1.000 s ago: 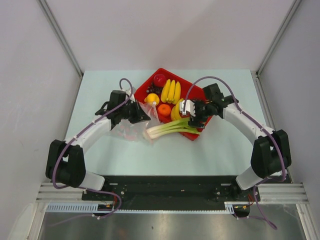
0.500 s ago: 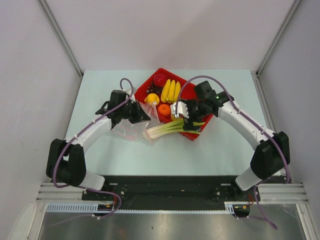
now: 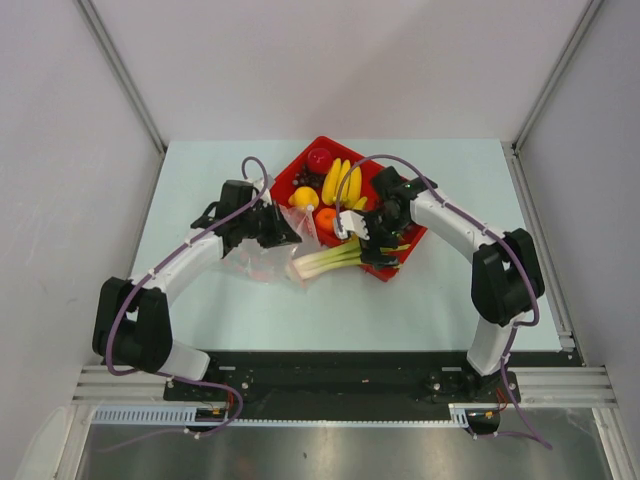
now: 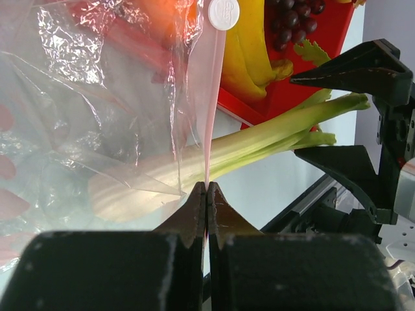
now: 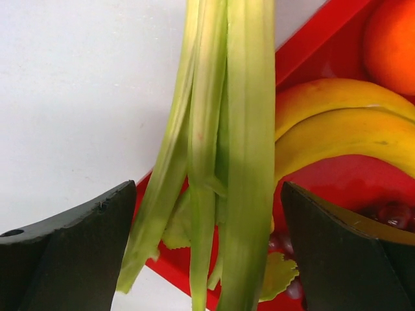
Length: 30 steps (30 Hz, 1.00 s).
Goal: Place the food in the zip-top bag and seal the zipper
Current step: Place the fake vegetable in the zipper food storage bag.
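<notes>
The left end effector (image 4: 206, 188) is fully closed, pinching the bag's pink zipper (image 4: 211, 110). The clear bag (image 3: 262, 255) lies crumpled on the tabletop (image 3: 420, 300) at the red tray's (image 3: 284, 181) eight o'clock. The right end effector (image 5: 207, 194) gapes wide, straddling the leek's (image 3: 330, 259) green stalks without gripping them. The leek's white end points toward eight o'clock, overhanging the tray. Bananas (image 3: 342, 182) and an orange (image 3: 326, 215) sit inside the tray.

Bright even overhead light, soft shadows, glare on the crinkly bag (image 4: 84, 97) — blurred near tool (image 4: 206, 194)
</notes>
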{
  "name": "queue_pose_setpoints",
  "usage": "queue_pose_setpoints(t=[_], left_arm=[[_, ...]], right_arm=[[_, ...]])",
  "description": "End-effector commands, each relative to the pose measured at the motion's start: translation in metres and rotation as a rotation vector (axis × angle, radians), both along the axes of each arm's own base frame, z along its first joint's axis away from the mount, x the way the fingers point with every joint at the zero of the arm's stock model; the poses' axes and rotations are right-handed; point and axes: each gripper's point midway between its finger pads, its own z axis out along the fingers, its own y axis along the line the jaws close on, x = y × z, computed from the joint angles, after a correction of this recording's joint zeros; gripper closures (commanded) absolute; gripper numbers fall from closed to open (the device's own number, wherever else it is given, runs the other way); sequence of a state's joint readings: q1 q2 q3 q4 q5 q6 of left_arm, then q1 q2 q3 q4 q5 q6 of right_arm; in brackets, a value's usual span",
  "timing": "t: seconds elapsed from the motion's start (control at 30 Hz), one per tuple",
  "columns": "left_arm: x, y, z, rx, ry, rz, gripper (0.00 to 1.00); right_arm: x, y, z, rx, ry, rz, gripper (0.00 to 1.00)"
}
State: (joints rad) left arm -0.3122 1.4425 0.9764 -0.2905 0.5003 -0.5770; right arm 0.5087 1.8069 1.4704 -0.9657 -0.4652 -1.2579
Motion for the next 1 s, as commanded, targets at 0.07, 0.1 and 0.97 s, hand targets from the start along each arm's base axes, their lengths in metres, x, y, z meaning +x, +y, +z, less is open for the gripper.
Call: queue_pose_setpoints(t=[0.07,0.1,0.97], left_arm=[[0.006,-0.005,0.024,-0.02,-0.074,-0.03,1.0],[0.005,-0.006,0.026,-0.023,-0.078,-0.031,1.0],[-0.006,0.013,0.132,-0.17,-0.258,0.034,1.0]], right_arm=[[0.012,-0.008,0.005,-0.037,-0.029,0.016,0.39],[0.012,-0.008,0.005,-0.039,-0.027,0.013,0.49],[-0.014,0.053,0.143,0.392,0.03,-0.345,1.0]])
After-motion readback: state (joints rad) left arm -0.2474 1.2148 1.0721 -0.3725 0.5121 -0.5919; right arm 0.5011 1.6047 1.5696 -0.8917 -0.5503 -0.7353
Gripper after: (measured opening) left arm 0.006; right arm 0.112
